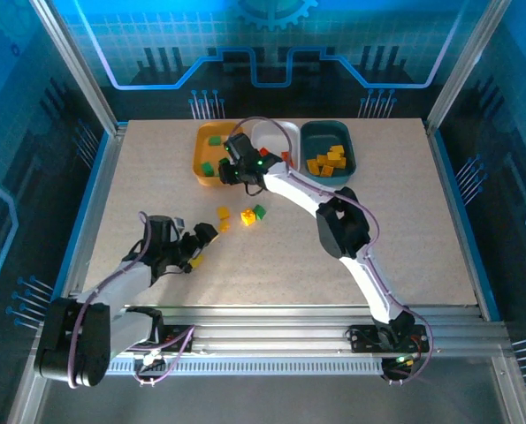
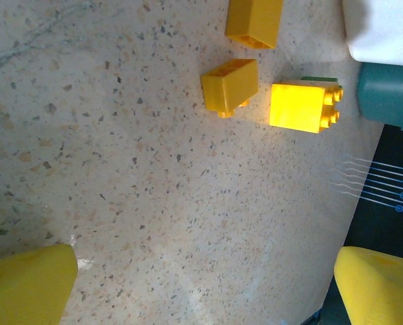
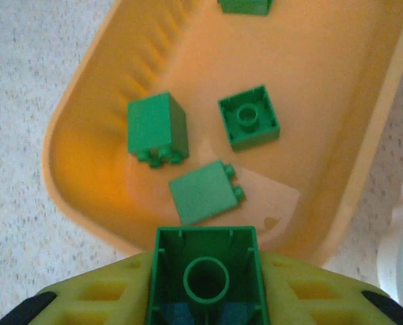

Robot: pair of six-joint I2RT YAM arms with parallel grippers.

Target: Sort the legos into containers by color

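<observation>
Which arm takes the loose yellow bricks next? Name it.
Left. Its open fingers hover near the yellow bricks; the right fingers hold a green brick over the orange tray.

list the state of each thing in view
left end effector, open, empty
right end effector, shut on green brick over orange-yellow tray
orange-yellow tray, holds green bricks
dark teal tray, holds yellow bricks
white tray, partly hidden by right arm
loose yellow bricks, lying on table

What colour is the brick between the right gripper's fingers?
Green; the brick in the right gripper shows best in the right wrist view, above the orange-yellow tray.
</observation>
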